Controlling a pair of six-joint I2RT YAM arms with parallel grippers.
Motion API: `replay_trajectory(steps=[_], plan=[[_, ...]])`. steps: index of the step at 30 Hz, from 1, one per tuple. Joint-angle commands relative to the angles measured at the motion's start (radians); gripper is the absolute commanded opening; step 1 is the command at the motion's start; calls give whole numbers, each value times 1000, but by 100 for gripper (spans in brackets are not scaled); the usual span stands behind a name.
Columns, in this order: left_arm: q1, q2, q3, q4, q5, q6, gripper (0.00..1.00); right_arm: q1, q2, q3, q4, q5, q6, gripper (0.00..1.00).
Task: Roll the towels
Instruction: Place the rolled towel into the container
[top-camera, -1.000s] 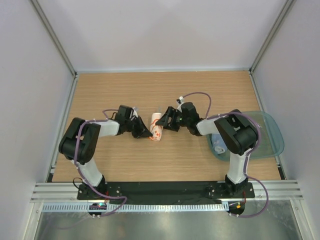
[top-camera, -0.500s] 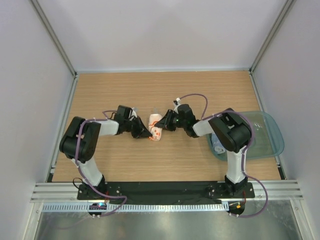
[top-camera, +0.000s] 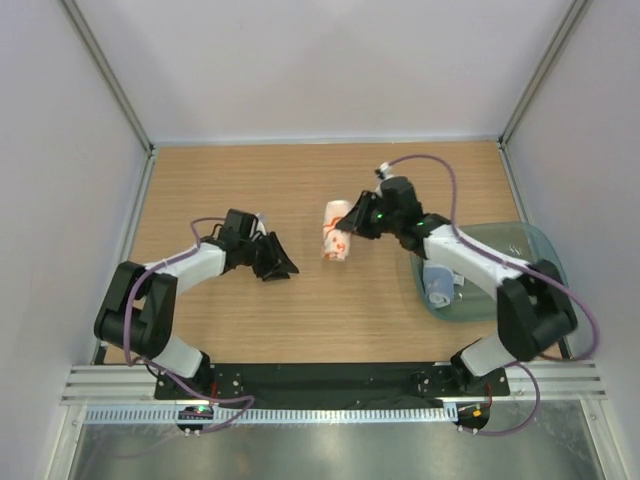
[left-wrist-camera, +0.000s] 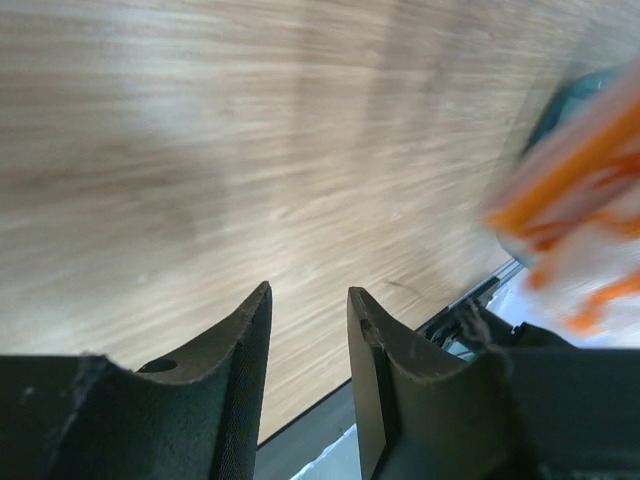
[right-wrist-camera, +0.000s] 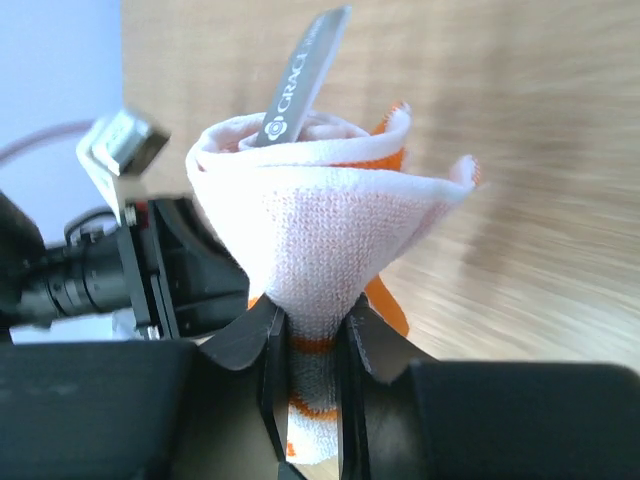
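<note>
Pinching the middle of the rolled orange towel (top-camera: 335, 243), the right fingers (top-camera: 350, 229) hold it over the mid-bench (top-camera: 220, 180). Left fingers (top-camera: 280, 266) are apart and empty, well left of it. Grey towel (top-camera: 438, 285) lies in the tray (top-camera: 545, 255).

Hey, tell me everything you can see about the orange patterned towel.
The towel is white knit-looking cloth with a bright orange pattern, rolled into a loose tube. A grey label reading GRACE sticks out of its open end. The right end effector pinches its middle, squeezing it narrow. It is near the table's middle, left of the tray; it is held clear of the wood. The left end effector is apart from it.
</note>
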Motion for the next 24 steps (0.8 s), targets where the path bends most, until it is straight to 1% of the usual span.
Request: replay_trajectory(steps=[1,2,4,5,7,8,10,11,12,14,16,18,19,21,24], plan=[[-5,-96,17,-122,-14,43,38,-64,-243,81,-409,258,-127,1],[-7,-109,34,-143,-17,49,38,-81,-282,96,-583,309,-146,1],[-7,-150,57,-221,-33,77,38,-118,-372,135,-707,426,-157,1],[-7,-162,83,-246,-42,86,38,-127,-391,150,-823,519,-160,1],[-7,-179,105,-321,-62,120,38,-138,-409,201,-929,619,-158,1],[-7,-182,121,-353,-71,135,38,-140,-396,219,-1033,725,-157,1],[-7,-187,157,-399,-88,172,35,-138,-351,271,-1143,872,-140,1],[-7,-192,164,-437,-94,181,34,-140,-298,284,-1230,937,-132,1],[-7,-196,172,-450,-103,189,33,-140,-270,294,-1264,1047,-120,1],[-7,-215,172,-482,-112,207,33,-140,-195,302,-1330,1107,-106,1],[-7,-227,169,-496,-116,215,33,-137,-158,287,-1326,1103,-112,1],[-7,-247,165,-513,-129,223,33,-135,-127,262,-1288,1074,-123,1],[-5,-251,160,-516,-135,224,33,-132,-119,252,-1263,1022,-144,1],[-7,-261,158,-519,-140,226,33,-121,-101,233,-1199,973,-166,1],[-5,-262,161,-522,-148,226,32,-101,-72,222,-1100,817,-203,1]])
